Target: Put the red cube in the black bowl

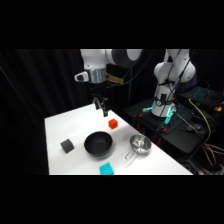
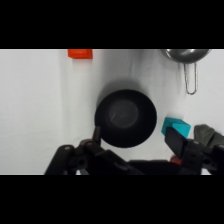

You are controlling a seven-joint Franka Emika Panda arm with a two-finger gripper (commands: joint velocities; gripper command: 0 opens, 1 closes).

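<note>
My claw (image 1: 102, 107) hangs empty above the desk (image 1: 62, 125), fingers apart, with the red cube (image 1: 113, 123) just beyond the black bowl (image 1: 98, 144). I'd centre over the cube, square the fingers to its faces, then descend straight before closing.

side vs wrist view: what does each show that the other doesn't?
Side view only: the dark grey cube at the table's left, the arm's base at upper right, and the end effector seen from outside, above the table, holding nothing. Wrist view only: the black bowl's interior from straight above. Both: the red cube on the table outside the black bowl, the steel bowl and the cyan square.
</note>
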